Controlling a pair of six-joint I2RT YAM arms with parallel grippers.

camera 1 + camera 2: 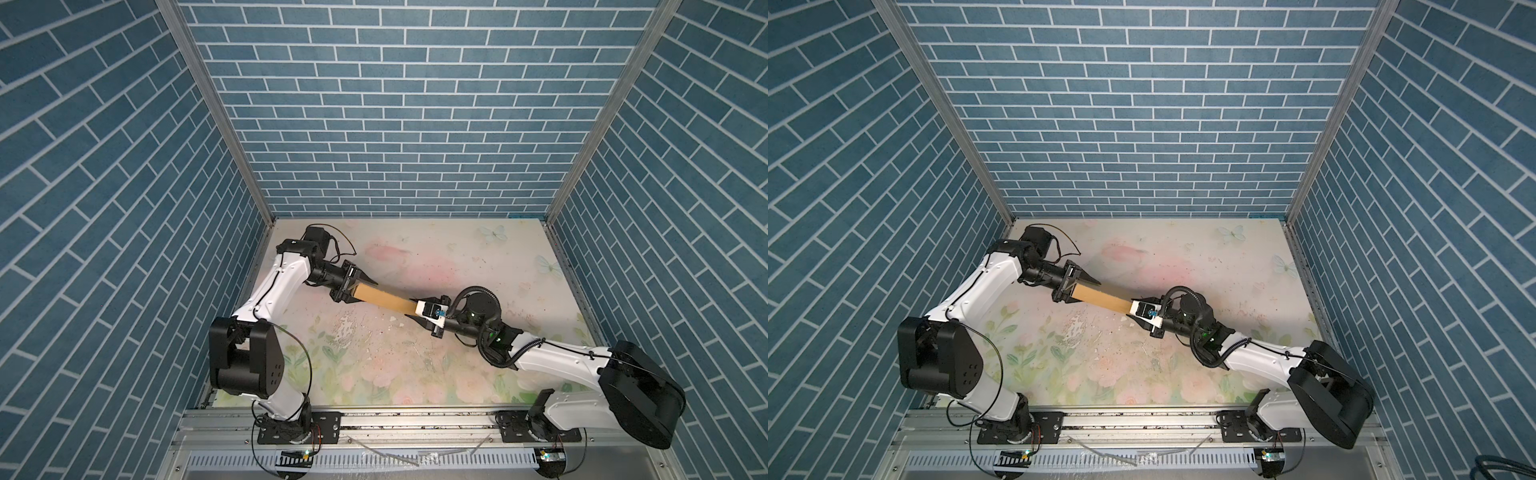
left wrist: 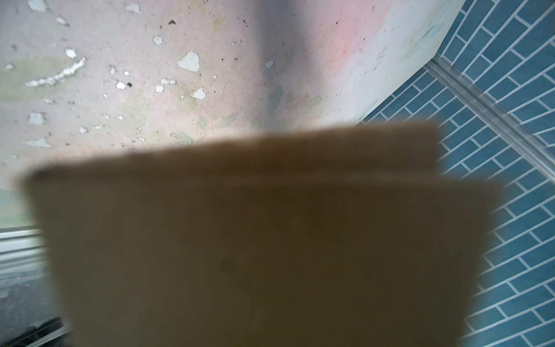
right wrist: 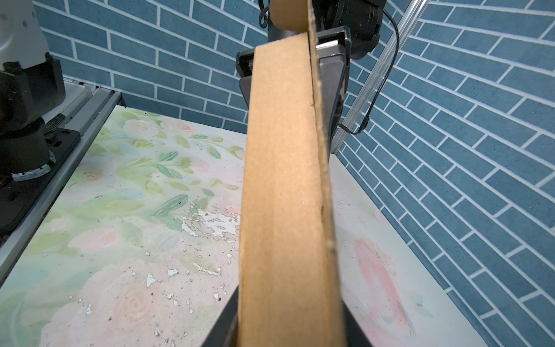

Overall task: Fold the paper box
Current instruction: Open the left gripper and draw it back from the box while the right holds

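Note:
The paper box (image 1: 384, 300) is plain brown cardboard, folded shallow and seen edge-on in both top views, held above the floral table between the two arms. My right gripper (image 1: 415, 309) is shut on its right end; in the right wrist view the dark fingers (image 3: 228, 315) sit against both sides of the paper box (image 3: 282, 180). My left gripper (image 1: 361, 291) straddles the far end, one finger on each side. In the left wrist view the blurred paper box (image 2: 270, 240) covers the jaws, so their state is hidden.
The floral table mat (image 1: 374, 365) has worn, flaking patches. Blue brick-patterned walls (image 1: 395, 124) enclose three sides. An aluminium rail (image 1: 415, 419) with both arm bases runs along the front edge.

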